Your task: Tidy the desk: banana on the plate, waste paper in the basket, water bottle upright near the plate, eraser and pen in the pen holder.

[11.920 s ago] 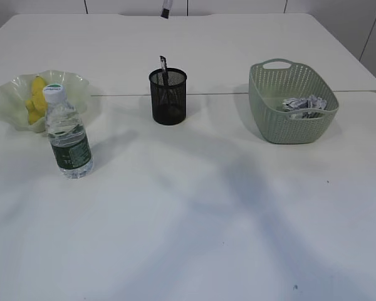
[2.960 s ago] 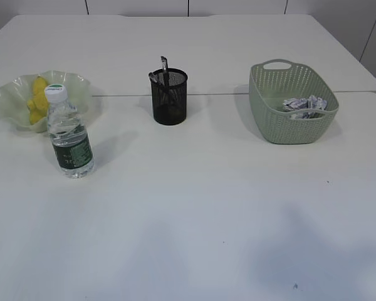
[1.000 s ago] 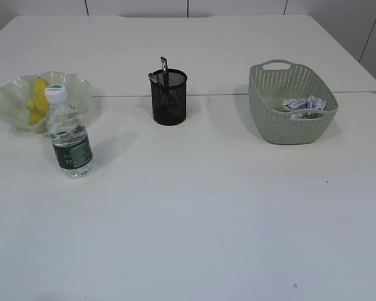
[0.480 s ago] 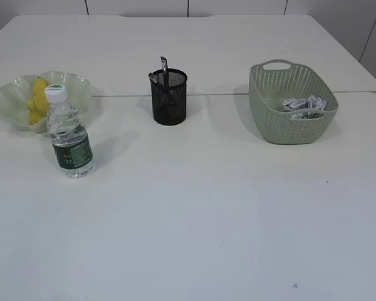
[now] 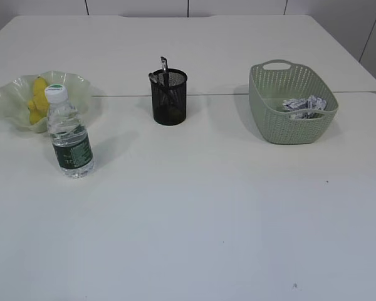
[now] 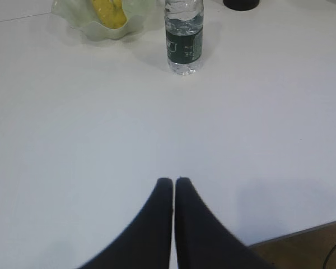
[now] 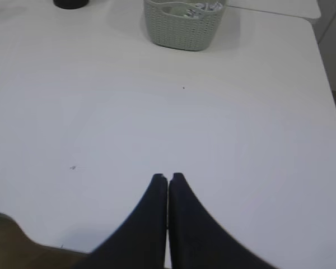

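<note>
Banana (image 5: 36, 100) in plate (image 5: 78, 84); bottle (image 5: 69, 133) upright beside it; paper (image 5: 306, 104) in basket (image 5: 272, 128); pen (image 5: 165, 76) in holder (image 5: 169, 103). Both fingers pressed together, empty. Risk: sweeping arm toppling bottle.

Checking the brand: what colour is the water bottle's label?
Dark green, on the water bottle; clearest in the left wrist view.

Arm shadows gone from desk (image 5: 194, 207); dark arm tip at far edge gone too
</note>
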`<state>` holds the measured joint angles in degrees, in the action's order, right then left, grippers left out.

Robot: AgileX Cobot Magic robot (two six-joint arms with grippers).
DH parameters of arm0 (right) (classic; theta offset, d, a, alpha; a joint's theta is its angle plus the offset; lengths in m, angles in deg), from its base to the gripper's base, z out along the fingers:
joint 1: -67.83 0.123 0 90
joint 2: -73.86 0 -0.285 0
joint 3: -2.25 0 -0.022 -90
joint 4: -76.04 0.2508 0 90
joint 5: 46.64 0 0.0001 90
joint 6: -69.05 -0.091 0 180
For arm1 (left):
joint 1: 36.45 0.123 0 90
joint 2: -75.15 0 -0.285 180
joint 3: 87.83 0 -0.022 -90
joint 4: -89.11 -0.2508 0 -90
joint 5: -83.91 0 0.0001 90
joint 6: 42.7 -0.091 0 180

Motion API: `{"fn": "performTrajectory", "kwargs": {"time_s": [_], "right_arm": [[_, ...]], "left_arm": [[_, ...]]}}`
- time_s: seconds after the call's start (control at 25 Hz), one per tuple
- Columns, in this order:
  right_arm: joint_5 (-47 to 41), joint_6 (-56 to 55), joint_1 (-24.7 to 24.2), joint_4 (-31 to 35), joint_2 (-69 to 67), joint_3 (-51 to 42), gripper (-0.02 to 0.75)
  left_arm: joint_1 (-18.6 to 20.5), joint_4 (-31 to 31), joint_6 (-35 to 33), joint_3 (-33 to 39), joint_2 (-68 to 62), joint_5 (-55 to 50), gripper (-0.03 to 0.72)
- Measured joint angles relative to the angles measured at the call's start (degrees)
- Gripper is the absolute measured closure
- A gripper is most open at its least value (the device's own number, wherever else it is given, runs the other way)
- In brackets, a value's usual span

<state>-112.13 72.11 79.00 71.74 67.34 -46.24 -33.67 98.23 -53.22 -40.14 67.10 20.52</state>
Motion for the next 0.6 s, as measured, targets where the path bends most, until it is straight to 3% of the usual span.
{"fn": "performTrajectory", "kwargs": {"time_s": [0.2,0.32,0.44,0.6], "right_arm": [[0.00,0.00,-7.56,0.03,0.00,0.00,0.749],[0.00,0.00,-10.08,0.03,0.00,0.00,0.749],[0.00,0.00,-10.87,0.03,0.00,0.00,0.749],[0.00,0.00,-10.94,0.03,0.00,0.00,0.749]], "left_arm": [[0.54,0.49,0.00,0.00,0.00,0.00,0.713],[3.88,0.62,0.00,0.00,0.00,-0.04,0.713],[6.51,0.75,0.00,0.00,0.00,-0.04,0.713],[6.50,0.89,0.00,0.00,0.00,-0.04,0.713]]}}
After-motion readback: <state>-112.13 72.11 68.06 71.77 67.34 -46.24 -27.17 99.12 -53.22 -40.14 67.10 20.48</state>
